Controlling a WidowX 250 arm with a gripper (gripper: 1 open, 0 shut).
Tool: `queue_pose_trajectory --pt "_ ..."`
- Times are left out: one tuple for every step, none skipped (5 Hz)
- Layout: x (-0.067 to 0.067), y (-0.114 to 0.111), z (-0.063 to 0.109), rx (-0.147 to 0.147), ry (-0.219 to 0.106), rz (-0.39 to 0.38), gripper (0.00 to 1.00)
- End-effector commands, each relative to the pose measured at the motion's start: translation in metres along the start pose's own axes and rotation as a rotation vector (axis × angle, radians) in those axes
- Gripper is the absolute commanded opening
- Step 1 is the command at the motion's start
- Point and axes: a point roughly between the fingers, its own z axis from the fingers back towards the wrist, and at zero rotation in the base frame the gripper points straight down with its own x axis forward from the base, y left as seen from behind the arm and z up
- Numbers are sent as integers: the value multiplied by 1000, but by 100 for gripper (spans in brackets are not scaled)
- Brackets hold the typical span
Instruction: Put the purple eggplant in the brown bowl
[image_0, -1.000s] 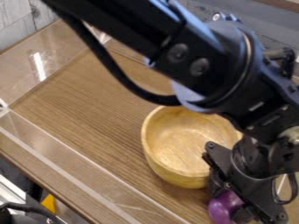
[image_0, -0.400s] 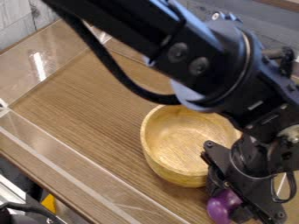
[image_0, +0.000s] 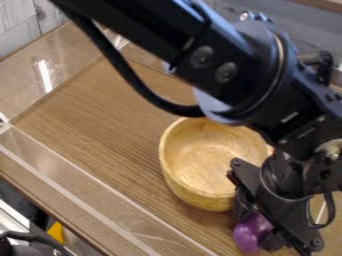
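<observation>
Purple eggplant (image_0: 249, 234), a small glossy magenta toy, sits low at the bottom right of the view on the wood-grain surface (image_0: 107, 130), just beside the outer wall of the large round light-brown wooden bowl (image_0: 214, 165). The black hand (image_0: 265, 228) points down over it with its fingers drawn together on the eggplant; most of the toy is hidden behind the fingers, so how much of it they cover cannot be told.

The main risk looks to be the grip itself. The toy is smooth and rounded, and a pinch near one end could let it squirt out or swing during the lift.

The second risk is the bowl's thick rim, which stands right next to the hand. A lift that is too low would likely knock the eggplant or a finger against the rim, shoving the bowl or jarring the toy loose outside it.
</observation>
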Motion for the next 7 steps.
queue_pose_trajectory --pt "0 10 -3 13 12 26 0" --pt "1 12 -3 17 13 31 0" --pt "1 15 -4 21 16 34 0" --pt "1 16 -4 25 20 37 0" --pt "1 18 -5 27 23 40 0" --pt "1 19 -6 30 27 44 0" --pt "1 21 -7 33 30 48 0"
